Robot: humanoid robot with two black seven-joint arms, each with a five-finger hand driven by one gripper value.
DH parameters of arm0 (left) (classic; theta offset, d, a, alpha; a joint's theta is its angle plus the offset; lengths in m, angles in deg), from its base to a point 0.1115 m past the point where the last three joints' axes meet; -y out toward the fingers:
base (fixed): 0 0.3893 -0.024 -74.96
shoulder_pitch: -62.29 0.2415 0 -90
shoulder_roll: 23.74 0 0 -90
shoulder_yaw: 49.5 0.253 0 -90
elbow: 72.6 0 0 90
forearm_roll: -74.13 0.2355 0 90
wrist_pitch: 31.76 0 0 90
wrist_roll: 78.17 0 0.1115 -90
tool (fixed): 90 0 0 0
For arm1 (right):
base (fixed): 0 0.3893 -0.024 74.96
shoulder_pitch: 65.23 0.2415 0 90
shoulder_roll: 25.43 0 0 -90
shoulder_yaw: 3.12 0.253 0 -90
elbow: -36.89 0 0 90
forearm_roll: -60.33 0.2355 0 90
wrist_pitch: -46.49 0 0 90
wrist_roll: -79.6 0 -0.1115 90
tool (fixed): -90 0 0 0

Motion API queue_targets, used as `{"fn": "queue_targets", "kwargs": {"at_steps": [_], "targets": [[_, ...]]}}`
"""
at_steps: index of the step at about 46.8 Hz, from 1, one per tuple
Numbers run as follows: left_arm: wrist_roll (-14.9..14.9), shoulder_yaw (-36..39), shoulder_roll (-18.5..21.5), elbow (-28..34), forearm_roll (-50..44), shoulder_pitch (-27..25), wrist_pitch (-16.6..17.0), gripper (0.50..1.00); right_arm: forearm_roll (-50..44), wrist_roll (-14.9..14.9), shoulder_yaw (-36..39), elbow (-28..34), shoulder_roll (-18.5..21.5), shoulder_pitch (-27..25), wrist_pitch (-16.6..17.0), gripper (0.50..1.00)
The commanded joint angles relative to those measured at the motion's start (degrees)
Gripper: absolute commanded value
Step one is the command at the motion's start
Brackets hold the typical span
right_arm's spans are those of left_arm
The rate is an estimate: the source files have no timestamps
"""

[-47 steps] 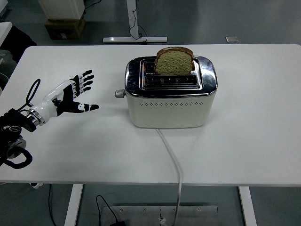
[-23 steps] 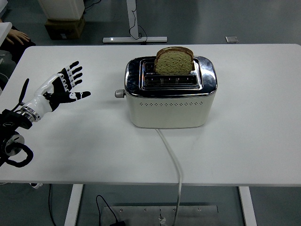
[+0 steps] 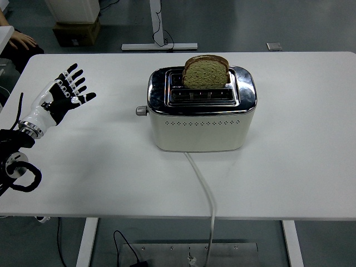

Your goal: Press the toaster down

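Toaster [image 3: 202, 109] stands mid-surface, a little toward 12 o'clock, long side facing the robot. Lever [image 3: 142, 110] projects from its end wall at 9 o'clock, so it faces the side the left arm enters from; that placement suits a left-hand press. Lever sits high on the end wall, and the bread [image 3: 206, 72] stands well proud of the rear slot. Judgement: carriage is up, press not yet done. Front slot looks empty. Cord [image 3: 204, 192] leaves the near face and runs toward 6 o'clock, over the near edge of the surface [image 3: 311, 167], clear of the lever side.

Left hand [image 3: 60, 98] is at 9 o'clock from the toaster, well apart from the lever, above the surface near its left edge. Fingers [image 3: 74, 76] are spread and extended, pointing roughly toward 1 o'clock; thumb points toward 3 o'clock, at the toaster. It grips nothing. Forearm comes in low from the left edge at about 8 o'clock.

Right arm not in frame.

A person's hand [image 3: 22, 40] shows at the upper left corner, off the surface.

Next move, as judged: draw the hand farther toward 9 o'clock, away from the lever.
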Motion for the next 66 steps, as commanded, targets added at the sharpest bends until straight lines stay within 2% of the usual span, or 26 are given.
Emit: {"fn": "queue_targets", "kwargs": {"at_steps": [1,14,23,30,41,53,59,66], "targets": [[-0.01,-0.02,-0.76,-0.94,-1.10,-0.08,-0.10,1.000,0.00,0.02,0.00,-0.02,0.00,0.00,-0.01,0.998],[-0.01,-1.34,-2.35,-5.60,-6.99,-0.08,-0.98,1.000,0.00,0.02,0.00,-0.02,0.00,0.00,-0.01,0.998],[-0.01,-3.98,-4.98,-9.47,-11.38,-0.08,-1.50,1.000,0.00,-0.07,0.00,0.06,0.00,0.00,-0.01,0.998],[-0.01,-4.86,-5.60,-10.35,-14.37,-0.08,-1.59,1.000,0.00,-0.07,0.00,-0.02,0.00,0.00,-0.01,0.998],[-0.19,-6.96,-7.44,-13.33,-15.78,-0.08,-1.77,1.000,0.00,0.02,0.00,-0.02,0.00,0.00,-0.01,0.998],[-0.45,-8.11,-8.94,-16.41,-15.78,-1.40,-3.53,1.000,-0.09,0.02,0.00,-0.02,0.00,0.26,0.08,0.998],[-0.45,-8.11,-9.73,-17.20,-15.69,-1.93,-5.55,1.000,-0.08,0.02,0.00,-0.02,0.00,0.35,0.08,0.998],[-0.45,-8.11,-10.43,-18.35,-15.69,-3.16,-5.81,1.000,-0.26,0.02,-0.09,0.06,0.00,0.35,-0.01,0.998]]}}
